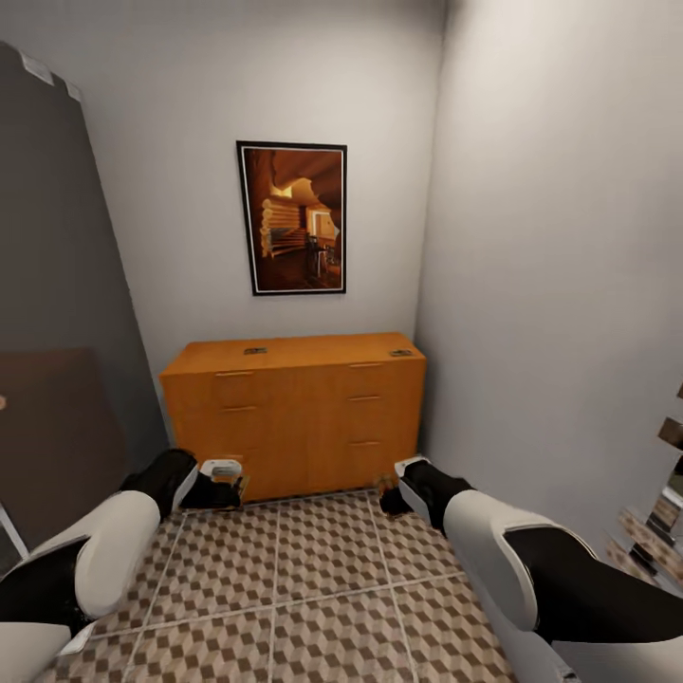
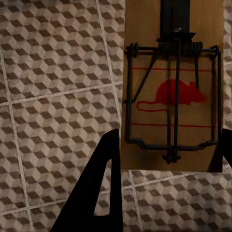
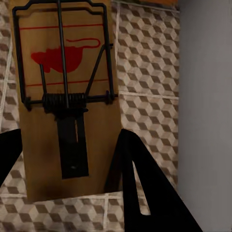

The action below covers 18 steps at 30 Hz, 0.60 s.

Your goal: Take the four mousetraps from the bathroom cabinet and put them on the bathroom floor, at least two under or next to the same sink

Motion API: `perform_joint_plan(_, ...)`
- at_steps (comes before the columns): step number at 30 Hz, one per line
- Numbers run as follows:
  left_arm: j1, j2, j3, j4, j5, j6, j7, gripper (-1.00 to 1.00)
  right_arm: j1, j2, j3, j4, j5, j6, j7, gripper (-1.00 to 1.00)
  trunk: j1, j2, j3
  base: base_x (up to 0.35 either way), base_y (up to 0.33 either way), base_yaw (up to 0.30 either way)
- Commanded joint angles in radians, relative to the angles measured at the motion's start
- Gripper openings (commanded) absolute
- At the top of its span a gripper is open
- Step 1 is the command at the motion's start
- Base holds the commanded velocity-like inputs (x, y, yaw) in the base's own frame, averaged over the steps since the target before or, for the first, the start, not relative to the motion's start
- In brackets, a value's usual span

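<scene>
In the left wrist view a flat rectangular wooden mousetrap [image 2: 171, 92], with dark wire spring and bar and a red mouse silhouette inside a red outline, sits between the two black fingers of the left gripper [image 2: 164, 164]. One finger [image 2: 96, 193] stands against the board's edge and the other shows only as a dark sliver at the opposite edge. The board looks pinched by its end between the jaws, held above the floor. In the right wrist view a second wooden mousetrap with the same red mouse mark [image 3: 65, 96] lies likewise between the black fingers of the right gripper [image 3: 67, 164]. One finger [image 3: 145, 193] presses its long edge and the other is a dark shape at the far side, so these jaws also seem clenched on their board, though the contact itself is hard to make out.

Under both traps spreads the bathroom floor of square tiles printed with a brown, beige and white cube pattern [image 1: 323, 579] and pale grout lines. In the head view the two white and black arms reach forward and down, the left gripper [image 1: 226, 484] and right gripper [image 1: 394, 493] low over the tiles just in front of the wide orange-brown wooden chest of drawers [image 1: 294, 408]. On its top lie two small flat items, too small to identify. Above it a dark-framed picture of a log interior [image 1: 292, 218] hangs on the pale grey wall [image 1: 550, 237].
</scene>
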Motion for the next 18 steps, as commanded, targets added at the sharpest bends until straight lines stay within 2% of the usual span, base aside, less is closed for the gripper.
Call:
perform_joint_plan(1,-0.001,0.01,0.016,0.03,-0.008,-0.022,0.005,-1.0,-0.001,0.0,0.002,0.016,0.005,-0.015,-0.004,-1.0,-0.001,-0.001,-0.001,-0.345,0.0,0.0)
perform_joint_plan(5,-0.001,0.033,0.027,0.099,-0.003,-0.059,0.02,-1.0,0.009,0.0,0.002,0.036,0.008,-0.043,-0.009,-1.0,-0.001,-0.001,-0.001,-0.345,0.0,0.0)
perform_joint_plan(9,0.0,0.053,0.029,0.146,0.013,-0.069,0.023,-1.0,0.028,0.0,0.002,0.041,0.009,-0.051,-0.01,-1.0,-0.001,-0.001,-0.001,-0.345,0.0,0.0)
perform_joint_plan(14,0.019,0.08,0.031,0.183,0.08,-0.088,0.026,-1.0,0.098,0.0,0.003,0.043,0.013,-0.085,-0.01,-1.0,-0.001,-0.001,-0.001,-0.345,0.0,0.0)
perform_joint_plan(18,0.024,0.089,0.031,0.189,0.123,-0.13,0.027,-1.0,0.145,0.0,0.003,0.044,0.013,-0.12,-0.01,-1.0,-0.001,-0.001,-0.001,-0.345,0.0,0.0)
